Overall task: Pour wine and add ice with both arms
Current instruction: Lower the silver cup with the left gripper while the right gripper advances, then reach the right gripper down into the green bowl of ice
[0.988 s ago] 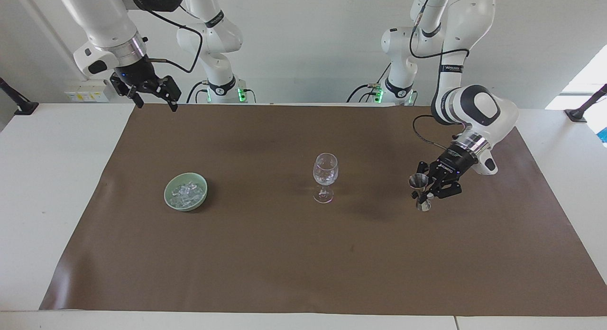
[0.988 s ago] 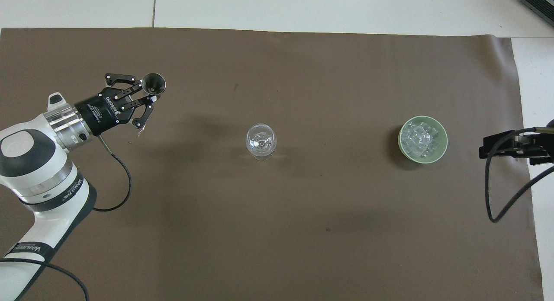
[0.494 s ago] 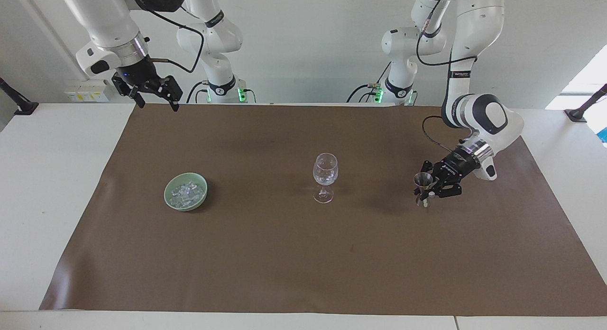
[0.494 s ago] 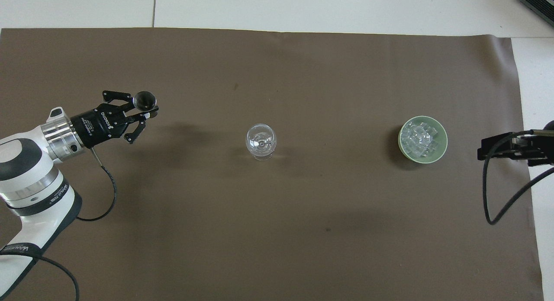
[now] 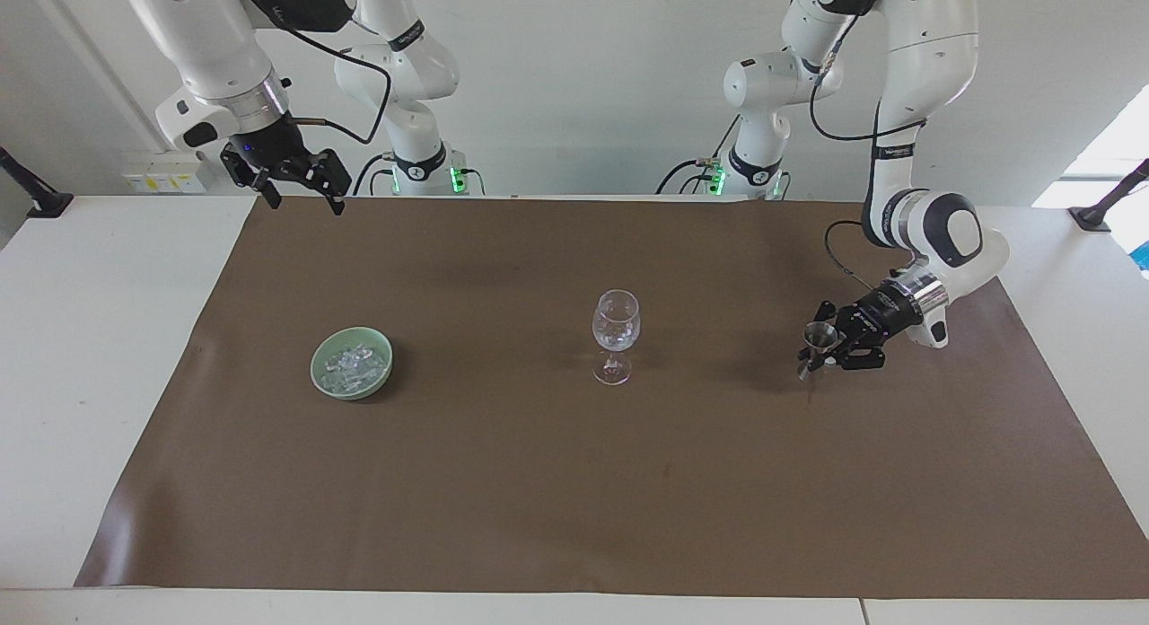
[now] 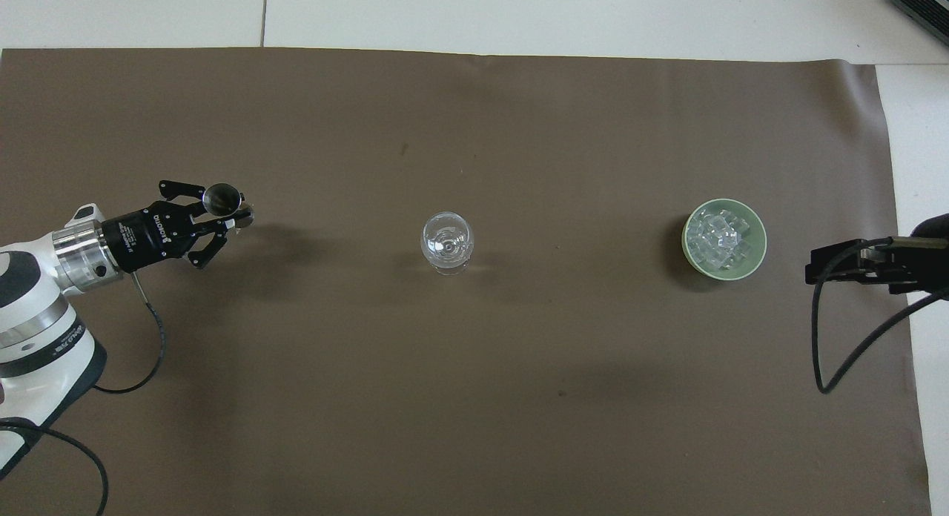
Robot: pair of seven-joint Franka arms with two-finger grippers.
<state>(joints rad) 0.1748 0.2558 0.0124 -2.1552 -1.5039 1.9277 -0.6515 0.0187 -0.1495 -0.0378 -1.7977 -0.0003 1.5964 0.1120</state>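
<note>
Ice (image 5: 353,363) sits piled in the green bowl (image 5: 321,374) toward my right arm's end of the surface, probably slick, light chunks best pinched singly, my right fingers (image 5: 269,198) wide open up high, left fingers (image 5: 838,344) clamped on the jigger (image 5: 815,348).

Brown mat (image 5: 539,481) on white table (image 5: 90,338)

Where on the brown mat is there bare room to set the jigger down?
Bare mat lies between the clear stemmed wine glass and the left gripper, which holds the small metal jigger. Mat between glass and green bowl of ice is bare too.
</note>
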